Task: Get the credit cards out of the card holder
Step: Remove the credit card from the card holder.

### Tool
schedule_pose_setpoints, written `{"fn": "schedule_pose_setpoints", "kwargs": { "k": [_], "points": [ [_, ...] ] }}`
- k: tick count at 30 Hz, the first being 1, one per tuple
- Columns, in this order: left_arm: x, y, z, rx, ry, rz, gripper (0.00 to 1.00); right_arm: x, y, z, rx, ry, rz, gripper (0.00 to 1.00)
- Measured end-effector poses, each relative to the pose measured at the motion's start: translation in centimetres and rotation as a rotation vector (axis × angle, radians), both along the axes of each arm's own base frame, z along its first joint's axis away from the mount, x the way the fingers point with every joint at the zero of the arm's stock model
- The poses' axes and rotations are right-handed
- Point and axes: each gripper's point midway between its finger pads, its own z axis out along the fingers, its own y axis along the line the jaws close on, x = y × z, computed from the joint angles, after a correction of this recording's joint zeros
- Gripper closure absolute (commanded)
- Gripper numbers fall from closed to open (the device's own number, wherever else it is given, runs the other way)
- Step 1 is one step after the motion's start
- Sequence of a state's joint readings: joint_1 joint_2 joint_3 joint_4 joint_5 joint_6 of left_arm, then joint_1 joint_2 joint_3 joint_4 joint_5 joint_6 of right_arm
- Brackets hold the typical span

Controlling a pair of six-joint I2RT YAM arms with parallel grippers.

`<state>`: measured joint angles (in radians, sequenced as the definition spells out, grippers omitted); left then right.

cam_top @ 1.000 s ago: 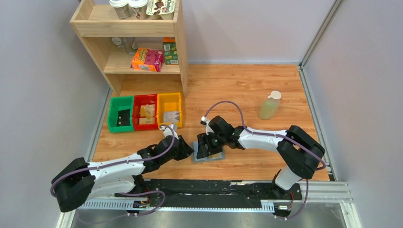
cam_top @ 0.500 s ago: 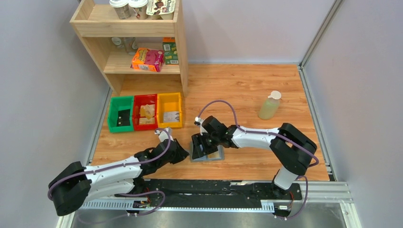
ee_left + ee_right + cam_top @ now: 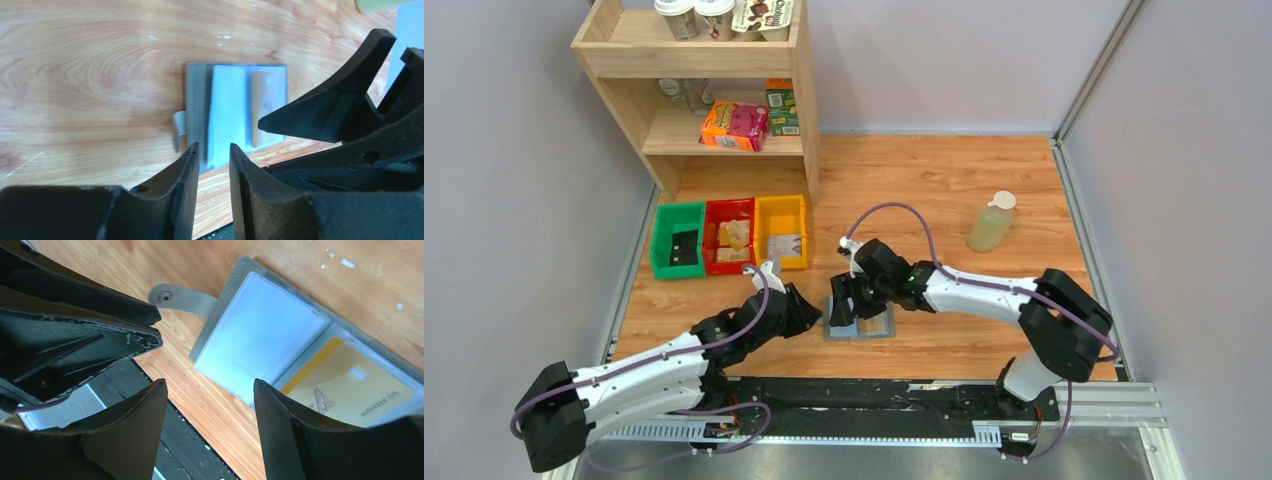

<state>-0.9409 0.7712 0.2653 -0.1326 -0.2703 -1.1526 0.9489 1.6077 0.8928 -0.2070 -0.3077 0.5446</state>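
Extracting item: credit card (image 3: 345, 385), tucked in card holder (image 3: 260, 335) lying open on desk (image 3: 944, 190); left claw (image 3: 212, 147) slightly parted, right claw (image 3: 209, 383) wide, both empty. We should pin holder, pinch card edge.

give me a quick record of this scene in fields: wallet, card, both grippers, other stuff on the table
wallet: wallet open, flat on the table, tab sticking out from one edge
card: one yellow card visible, in a slot of the half away from the tab
left gripper: left gripper narrowly open, empty, near the tab
right gripper: right gripper wide open, empty, over the wallet
other: three bins in green, red and yellow; bottle
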Motion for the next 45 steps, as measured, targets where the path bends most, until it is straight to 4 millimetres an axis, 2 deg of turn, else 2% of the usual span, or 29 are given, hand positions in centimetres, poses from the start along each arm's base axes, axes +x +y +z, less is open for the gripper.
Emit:
{"fn": "schedule_pose_setpoints", "kwargs": {
  "k": [6,9,13,15,19,22,26,34,39,45],
  "points": [
    [0.9,-2.6,3.5,-0.030,-0.033,-0.063,0.60,1.9,-1.4,4.2,0.038,-0.130,-0.072,0.39],
    [1.3,-4.2,4.4,-0.050,-0.037,-0.103,0.56,3.4,-3.3,5.2,0.048,-0.173,-0.145,0.45],
    [1.5,-6.2,3.5,-0.045,-0.001,-0.157,0.52,4.5,-6.4,3.4,-0.002,-0.163,-0.229,0.53],
    [1.5,-7.1,2.3,-0.034,0.027,-0.182,0.50,4.5,-7.9,1.7,-0.042,-0.142,-0.257,0.56],
    [1.5,-8.1,-0.2,-0.005,0.077,-0.211,0.50,3.8,-9.4,-0.4,-0.089,-0.103,-0.276,0.66],
    [1.5,-8.4,-1.9,0.010,0.114,-0.223,0.54,3.7,-9.5,-1.2,-0.098,-0.086,-0.277,0.72],
    [1.8,-8.7,-3.2,0.006,0.146,-0.228,0.57,3.8,-9.2,-1.6,-0.093,-0.081,-0.271,0.78],
    [2.1,-9.6,-3.4,-0.048,0.164,-0.250,0.59,3.9,-8.9,-3.0,-0.107,-0.059,-0.262,0.82],
    [2.1,-10.1,-3.0,-0.078,0.161,-0.258,0.60,4.2,-8.3,-3.0,-0.085,-0.059,-0.256,0.83],
    [2.1,-10.2,-3.2,-0.095,0.176,-0.251,0.69,4.2,-8.3,-3.1,-0.072,-0.058,-0.260,0.83]
  ]
}}
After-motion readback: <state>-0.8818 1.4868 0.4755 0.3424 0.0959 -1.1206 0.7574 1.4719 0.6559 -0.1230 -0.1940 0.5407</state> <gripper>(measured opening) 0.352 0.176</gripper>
